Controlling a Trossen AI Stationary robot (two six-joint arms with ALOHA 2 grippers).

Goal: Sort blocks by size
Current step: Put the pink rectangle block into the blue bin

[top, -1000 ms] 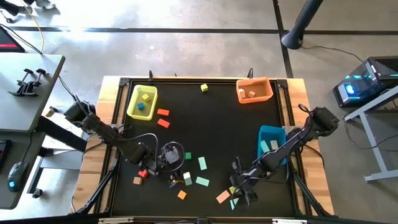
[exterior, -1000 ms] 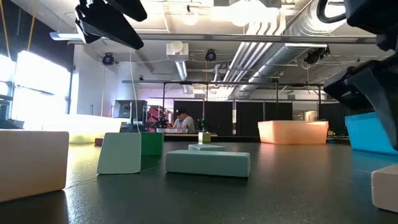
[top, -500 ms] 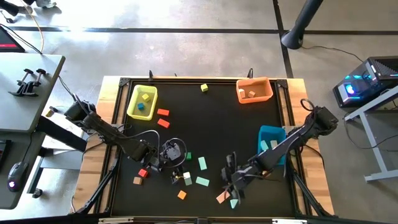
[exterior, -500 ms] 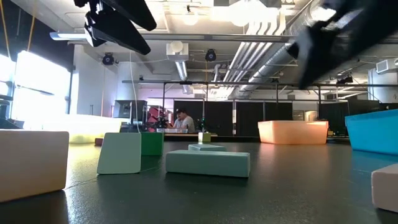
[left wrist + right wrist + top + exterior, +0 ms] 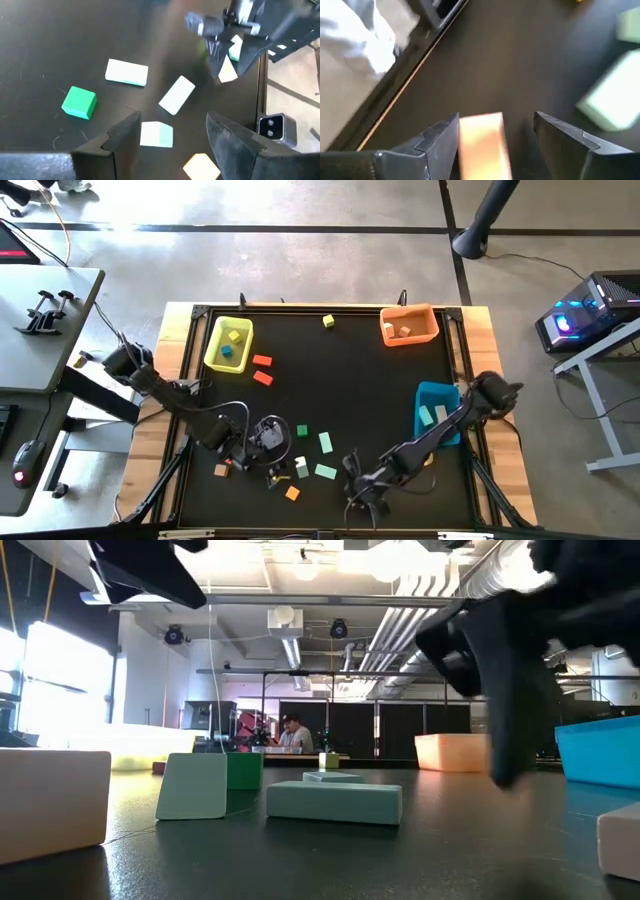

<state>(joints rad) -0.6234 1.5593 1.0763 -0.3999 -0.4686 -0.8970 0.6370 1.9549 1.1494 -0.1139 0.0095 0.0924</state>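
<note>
A: Where are the two grippers?

B: Both are low at the near edge of the tabletop [image 5: 350, 380]. The left gripper [image 5: 268, 442] hangs over the loose blocks near the front left. Its fingers stand apart with nothing between them; in its wrist view a white-and-mint block [image 5: 156, 135] lies on the black surface in the gap, not gripped.

A: And the right one?

B: The right gripper [image 5: 362, 492] is near the front centre, also spread wide. Its wrist view shows a pale orange block [image 5: 482, 145] lying between the fingers, close to the left one, but I see no pinch on it.

A: Where are the blocks themselves?

B: Most are scattered across the front of the tabletop: a green cube [image 5: 302, 431], a mint bar [image 5: 325, 443], another mint bar [image 5: 326, 472], an orange cube [image 5: 292, 493] and a tan piece [image 5: 221, 471]. Two red pieces [image 5: 262, 370] lie just beside the yellow bin [image 5: 212, 345], and a yellow cube [image 5: 328, 321] sits alone near the far edge.

A: Anything in the bins?

B: The yellow bin holds a few small blocks, the orange bin [image 5: 433, 326] holds pale pieces, and the blue bin [image 5: 424, 393] at the right holds pale pieces too
</note>
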